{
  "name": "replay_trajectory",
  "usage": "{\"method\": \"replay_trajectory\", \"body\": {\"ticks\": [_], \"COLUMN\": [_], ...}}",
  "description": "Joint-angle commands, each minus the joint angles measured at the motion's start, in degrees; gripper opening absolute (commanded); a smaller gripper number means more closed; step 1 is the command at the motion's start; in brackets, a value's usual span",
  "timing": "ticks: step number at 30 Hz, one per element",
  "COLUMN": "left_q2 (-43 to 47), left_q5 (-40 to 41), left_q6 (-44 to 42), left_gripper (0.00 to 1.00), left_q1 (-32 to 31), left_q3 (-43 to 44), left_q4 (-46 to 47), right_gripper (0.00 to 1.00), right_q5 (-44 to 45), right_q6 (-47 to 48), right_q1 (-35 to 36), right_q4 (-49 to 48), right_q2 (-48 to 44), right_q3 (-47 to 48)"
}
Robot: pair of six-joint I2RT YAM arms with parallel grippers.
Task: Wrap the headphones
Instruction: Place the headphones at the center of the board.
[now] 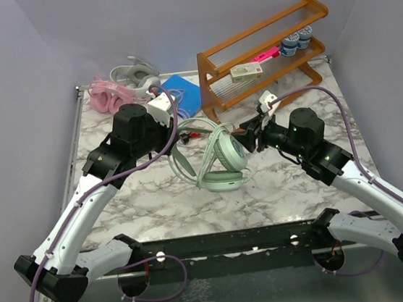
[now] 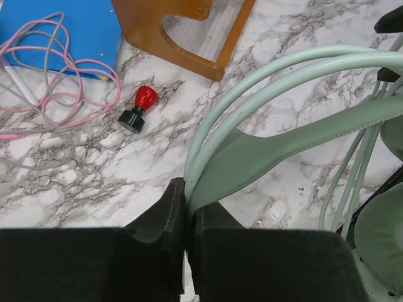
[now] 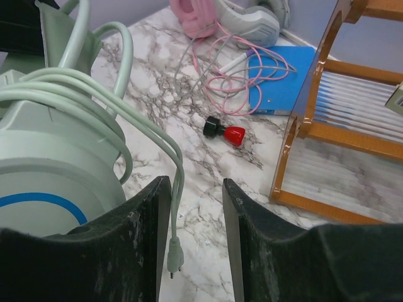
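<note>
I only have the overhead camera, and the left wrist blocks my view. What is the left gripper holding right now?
Observer: The left gripper is shut on the flat inner band of the mint green headphones, under the two thin hoops.
Operator: Is the right one gripping the cable?
Observer: No. The right gripper has its jaws apart. The mint cable hangs between them, its plug dangling at the end.
Operator: Anything loose nearby?
Observer: A small red-and-black object lies on its side on the marble, near the foot of the wooden rack.
</note>
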State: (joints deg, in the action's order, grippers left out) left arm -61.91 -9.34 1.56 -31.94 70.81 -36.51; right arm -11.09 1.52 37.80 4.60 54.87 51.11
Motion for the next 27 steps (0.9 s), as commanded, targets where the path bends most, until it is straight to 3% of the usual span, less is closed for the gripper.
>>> {"method": "replay_trajectory", "body": {"ticks": [1,12,15,19,27], "left_q2": [1.62,1.82,1.81,1.71,1.04], "left_q5": [-2.65,-3.02,-3.07,-2.99,-2.91], "left_q6": [2.88,3.26,3.37,3.78,11.04], "left_gripper": [0.00,0.00,0.00,0.00,0.00], "left_q1": [0.30,0.30,0.30,0.35,0.25], "left_q3": [2.88,2.89,2.80,2.68,0.64], "left_q4": [2.83,3.20,3.37,4.02,9.97], "right_gripper": [0.44,0.32,0.24,0.02,0.01], "right_q5": [-2.38,-5.23,-6.48,-8.23,-10.66], "right_q6": [-0.50,-3.00,-3.90,-5.32,-12.27], "right_q1": [0.08,-0.94,-1.41,-2.21,-4.41], "right_q4": [-3.29,-8.80,-10.06,-11.43,-15.64], "right_q2": [0.54,1.82,1.95,2.40,3.75], "right_q3": [-2.13,-5.63,-6.31,-7.00,-11.04]}}
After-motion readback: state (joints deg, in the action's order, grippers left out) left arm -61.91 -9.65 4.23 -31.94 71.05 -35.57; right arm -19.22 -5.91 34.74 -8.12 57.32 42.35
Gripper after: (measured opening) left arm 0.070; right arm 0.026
